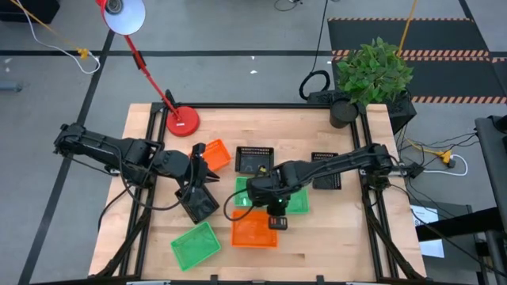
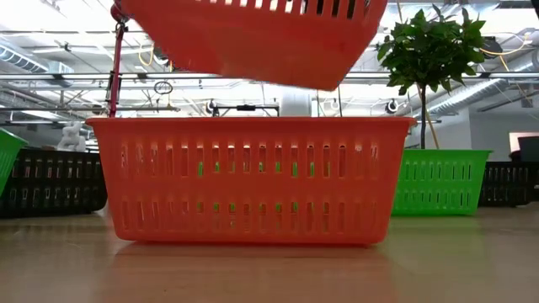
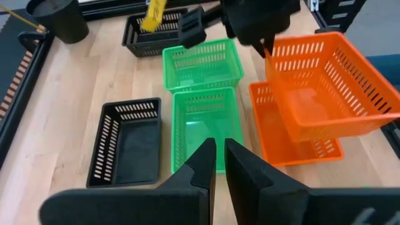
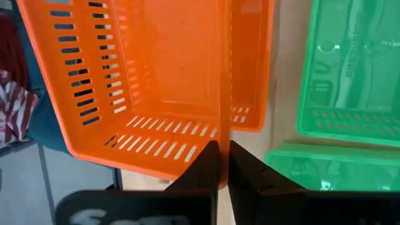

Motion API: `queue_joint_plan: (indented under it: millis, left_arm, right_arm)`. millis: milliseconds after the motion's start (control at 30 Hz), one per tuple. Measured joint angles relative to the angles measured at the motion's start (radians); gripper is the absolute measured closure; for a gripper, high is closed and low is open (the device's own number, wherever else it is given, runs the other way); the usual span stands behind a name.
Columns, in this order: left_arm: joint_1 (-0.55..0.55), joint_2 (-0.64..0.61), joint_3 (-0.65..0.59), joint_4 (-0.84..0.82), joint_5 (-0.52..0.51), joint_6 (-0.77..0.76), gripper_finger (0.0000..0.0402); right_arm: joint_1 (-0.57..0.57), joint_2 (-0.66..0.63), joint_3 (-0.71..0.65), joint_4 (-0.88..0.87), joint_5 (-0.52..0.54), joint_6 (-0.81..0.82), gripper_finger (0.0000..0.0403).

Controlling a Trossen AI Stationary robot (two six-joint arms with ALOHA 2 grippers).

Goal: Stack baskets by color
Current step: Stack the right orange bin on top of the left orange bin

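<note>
Gripping one wall of an orange basket, the right gripper has its fingers closed on the thin rim and holds that basket tilted in the air, directly above a second orange basket that stands flat on the desk near the middle of its front edge. Seen level across the desk, the lifted basket hangs clear of the lower one, with a gap between them. Beside the resting orange basket, toward the desk's centre, two green baskets sit end to end and touching. A third green basket lies apart near the front left corner. One black basket stands behind the centre, another lies toward the right edge, and a third sits left of centre, below the left arm. The left gripper hovers over the left half of the desk with its fingers nearly together and nothing between them. A third orange basket lies just beside that arm. A red lamp base occupies the back left corner.
</note>
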Motion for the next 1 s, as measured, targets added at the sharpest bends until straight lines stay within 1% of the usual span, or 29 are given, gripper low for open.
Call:
queue_joint_plan:
  millis: [233,533,1000]
  left_arm:
    - [0.000,0.000,0.000,0.001,-0.001,0.001,0.0364]
    - [0.000,0.000,0.000,0.003,0.000,0.000,0.0364]
    - [0.000,0.000,0.000,0.002,0.000,0.002,0.0364]
  right_arm:
    - [-0.015,0.037,0.000,0.010,0.000,-0.012,0.0394]
    - [-0.025,0.039,0.000,0.058,0.006,-0.022,0.0394]
    - [-0.025,0.039,-0.108,0.097,0.006,0.023,0.0394]
